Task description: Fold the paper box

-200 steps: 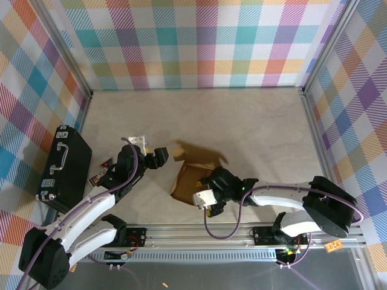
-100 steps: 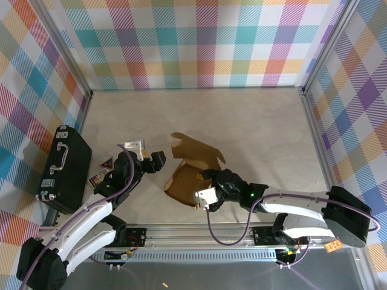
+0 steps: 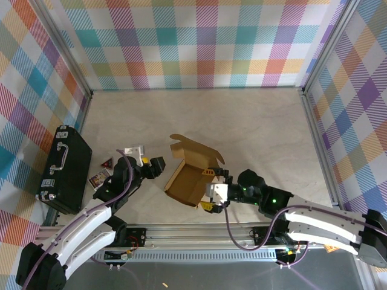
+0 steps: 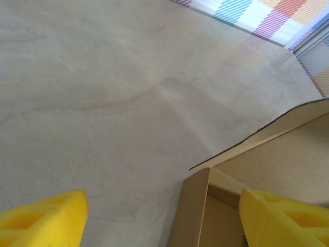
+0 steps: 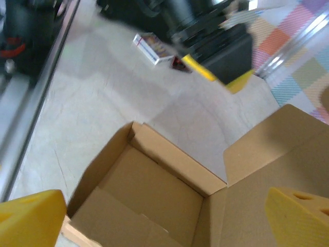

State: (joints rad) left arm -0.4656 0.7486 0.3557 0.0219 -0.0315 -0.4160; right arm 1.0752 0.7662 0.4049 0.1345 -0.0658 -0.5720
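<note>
- Progress: the paper box (image 3: 188,180) appears partly folded. Its side walls stand upright around a square floor, forming a shallow open tray.
- Remaining work, as judged here: the lid panel on the far side is raised and unclosed, so it has to be brought down and its tabs tucked in.
- Appearance: plain brown corrugated cardboard with clean creases. The right wrist view shows an inner corner where two walls meet (image 5: 154,190).
- Position: the box lies on the table (image 3: 254,121), near the front edge, between the two arms.
- Left gripper (image 3: 156,165): fingers apart, just left of the box. In its wrist view a box corner (image 4: 205,206) lies between the fingers without being clamped.
- Right gripper (image 3: 210,188): fingers wide apart at the box's right side, holding nothing.
- Black case (image 3: 63,169): at the far left, well apart from the box.
</note>
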